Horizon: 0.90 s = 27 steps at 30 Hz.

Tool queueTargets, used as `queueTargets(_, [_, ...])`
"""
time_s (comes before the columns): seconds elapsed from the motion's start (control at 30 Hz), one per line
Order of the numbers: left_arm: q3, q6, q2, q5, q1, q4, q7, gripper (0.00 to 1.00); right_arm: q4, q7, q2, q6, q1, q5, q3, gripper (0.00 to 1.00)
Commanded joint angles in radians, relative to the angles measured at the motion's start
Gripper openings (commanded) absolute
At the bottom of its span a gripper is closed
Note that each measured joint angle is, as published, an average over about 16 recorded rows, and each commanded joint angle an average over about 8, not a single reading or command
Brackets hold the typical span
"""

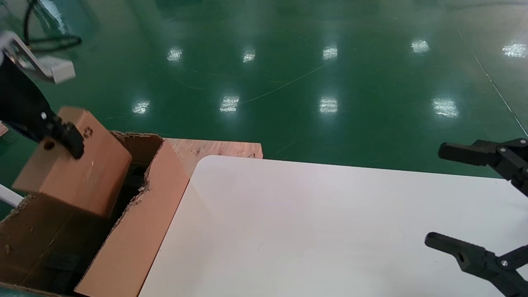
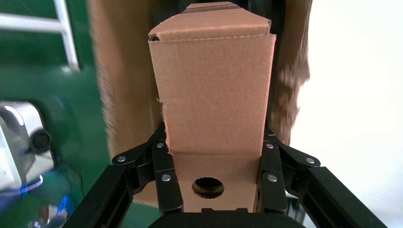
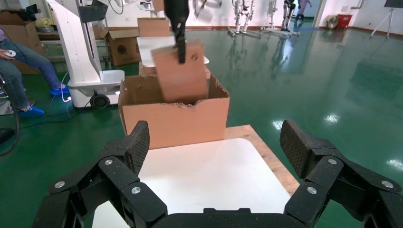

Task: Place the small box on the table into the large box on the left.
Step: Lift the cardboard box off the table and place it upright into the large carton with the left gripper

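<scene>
The small box [image 1: 78, 173] looks light and fairly stiff: plain corrugated card, closed flaps, flat faces that give the pads a dry, grippy hold. It would dent if squeezed hard, so the narrow end near the round punched hole [image 2: 207, 187] is a sensible place to take it, across the two broad faces, and that is where it is held now.

The left gripper [image 1: 62, 140] is pinching that end of the small box, its fingers [image 2: 167, 183] pressed against opposite faces, one on each side of the hole. The carton hangs tilted from this grip, its free end pointing down into the open top of the large box [image 1: 136, 231], between the ragged torn walls. From the right wrist view its lower part is already below the torn rim [image 3: 190, 104]; whether it touches anything inside cannot be told. Dark foam [image 1: 62, 264] shows at the bottom of the large box.

The right gripper [image 1: 474, 202] sits idle over the far right of the white surface [image 1: 309, 231], jaws spread wide and holding nothing
</scene>
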Motion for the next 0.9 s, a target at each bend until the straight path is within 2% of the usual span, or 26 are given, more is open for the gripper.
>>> queueTargets(0.03, [0.033,-0.004,-0.014,-0.028,0.019,-0.034,-0.024,0.0,0.0,0.0,0.0,0.0,0.0,0.0,0.0,1.0])
queueTargets(0.27, [0.071,-0.049,-0.058,-0.032,0.085,-0.09,-0.031,0.0,0.0,0.0,0.0,0.0,0.0,0.0,0.0,1.0])
queueTargets(0.67, [0.069,-0.174,-0.146,-0.026,0.139,-0.153,0.054,0.0,0.0,0.0,0.0,0.0,0.0,0.0,0.0,1.0])
queueTargets(0.9, [0.075,-0.22,-0.168,-0.011,0.162,-0.158,0.076,0.0,0.0,0.0,0.0,0.0,0.0,0.0,0.0,1.0])
